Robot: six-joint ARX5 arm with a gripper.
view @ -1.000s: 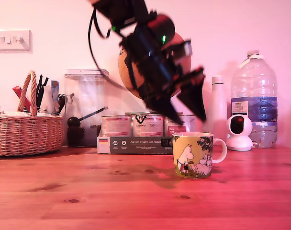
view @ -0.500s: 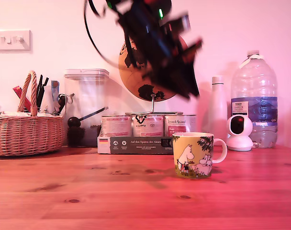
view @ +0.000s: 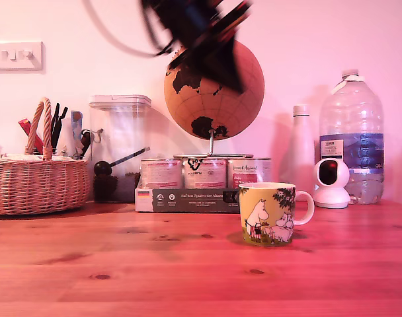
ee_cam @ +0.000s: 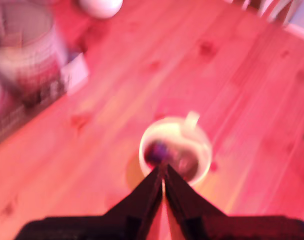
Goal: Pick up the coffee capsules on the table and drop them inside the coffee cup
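The table [view: 121, 264] is reddish-brown pine, its plank seams running across the exterior view, with dark knots here and there. All places below are given from the cup.

Behind the cup and toward the exterior view's left, a globe [view: 214, 89] stands on a thin metal stem, above a row of tins [view: 204, 173] set on a dark box. Further toward that left are a clear lidded jar [view: 120, 148] and, well apart from the cup, a wicker basket [view: 37, 178] with tools sticking out. Behind the cup toward the exterior view's right stand a big water bottle [view: 351, 135], a white bottle [view: 300, 145] and a small white camera [view: 331, 183].

The arm hangs high above the cup and to the exterior view's left of it, blurred, in front of the globe's top. Its gripper [view: 227, 76] points diagonally down; in the wrist view the gripper [ee_cam: 163, 182] has its two dark fingers pressed together at the tips, holding nothing.

The cup [view: 267, 213] stands upright on the table, mouth up, its white handle [view: 305, 207] pointing toward the exterior view's right. It is yellow with white cartoon figures and dark foliage; the inside is white.

Inside the cup lie the capsules: a blue-purple one [ee_cam: 159, 150] and, just beside it, a dark brown one [ee_cam: 186, 162]. Blur hides which way they point.
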